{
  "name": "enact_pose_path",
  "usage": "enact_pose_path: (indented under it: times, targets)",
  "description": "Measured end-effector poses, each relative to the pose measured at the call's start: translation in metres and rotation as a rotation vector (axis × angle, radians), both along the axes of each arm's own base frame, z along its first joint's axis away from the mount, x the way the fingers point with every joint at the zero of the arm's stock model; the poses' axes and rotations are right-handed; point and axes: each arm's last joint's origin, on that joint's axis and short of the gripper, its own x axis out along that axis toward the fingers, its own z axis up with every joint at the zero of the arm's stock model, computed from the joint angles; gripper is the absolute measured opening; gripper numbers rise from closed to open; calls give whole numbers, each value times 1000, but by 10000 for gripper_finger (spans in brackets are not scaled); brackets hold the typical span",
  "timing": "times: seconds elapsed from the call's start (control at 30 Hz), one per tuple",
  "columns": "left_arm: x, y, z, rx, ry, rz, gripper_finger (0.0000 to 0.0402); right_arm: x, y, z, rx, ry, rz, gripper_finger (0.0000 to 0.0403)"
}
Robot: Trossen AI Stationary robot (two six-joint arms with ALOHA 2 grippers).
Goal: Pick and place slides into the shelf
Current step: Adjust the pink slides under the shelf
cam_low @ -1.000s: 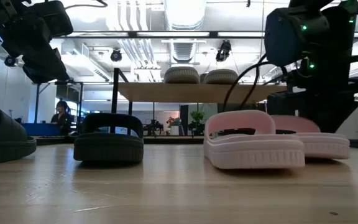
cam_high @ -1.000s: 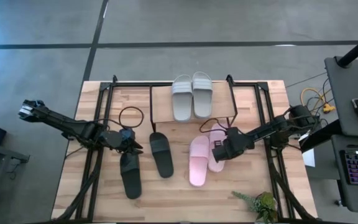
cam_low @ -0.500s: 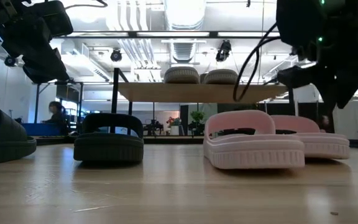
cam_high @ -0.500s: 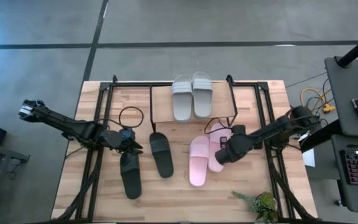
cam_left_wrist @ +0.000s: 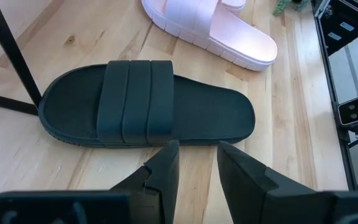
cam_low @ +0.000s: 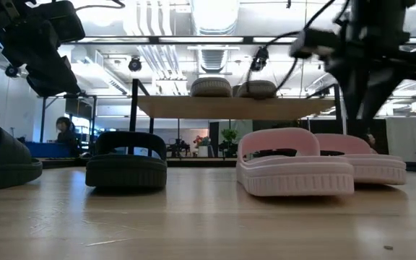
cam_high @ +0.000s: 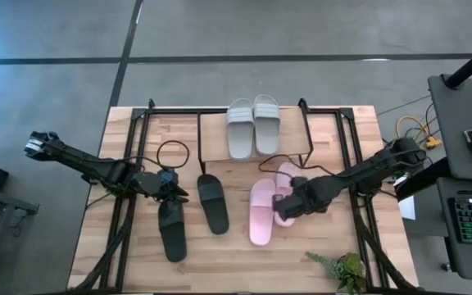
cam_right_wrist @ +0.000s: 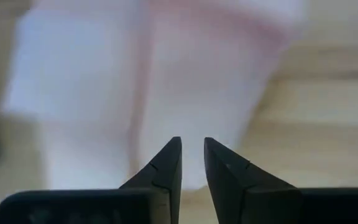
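The pale grey-green pair (cam_high: 252,127) stands on the shelf's plank top (cam_high: 213,139), soles down. Two black slides (cam_high: 212,202) (cam_high: 171,231) and the pink pair (cam_high: 262,213) (cam_high: 288,176) lie soles down on the table. My right gripper (cam_high: 282,208) hovers over the pink slide (cam_right_wrist: 166,74) that lies nearer the table's right edge, with its fingers almost together. My left gripper (cam_high: 176,195) waits between the two black slides, slightly open, with one black slide (cam_left_wrist: 145,106) just ahead of its fingertips (cam_left_wrist: 197,152).
A large black metal frame (cam_high: 135,164) runs along both sides of the table, and its legs (cam_high: 356,176) flank the arms. A cable loop (cam_high: 170,153) lies near the shelf's left end. A small plant (cam_high: 347,266) sits at the near right corner. Bare wood (cam_high: 220,262) shows along the near edge.
My right gripper has swung a little toward the table's near-left over the pink slides and turned at the wrist, and it is blurred by this motion. The slides have kept their places, and my left arm has kept still.
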Motion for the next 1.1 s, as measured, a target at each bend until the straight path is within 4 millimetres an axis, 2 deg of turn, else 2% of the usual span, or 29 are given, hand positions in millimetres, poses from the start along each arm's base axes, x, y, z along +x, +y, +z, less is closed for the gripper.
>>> enact_pose_path:
  times: [0.23, 0.4, 0.6, 0.77, 0.93, 1.1]
  targets:
    - [0, 0, 0, 0, 0, -1, 95, 42, 31, -3, 85, -240, 77, 59]
    - [0, 0, 0, 9, -1, -7, 95, 70, 39, -18, 15, -210, 97, 59]
    - [0, 0, 0, 22, -2, -17, 95, 89, 32, -38, -90, -22, 68, 59]
    - [0, 0, 0, 26, -1, -20, 95, 105, 19, -38, -169, -28, 33, 59]
    - [0, 0, 0, 29, 0, -22, 95, 101, -4, -34, -268, 51, -47, 59]
    - [-1, 1, -1, 38, 5, -12, 95, 102, -15, -30, -289, 73, 11, 59]
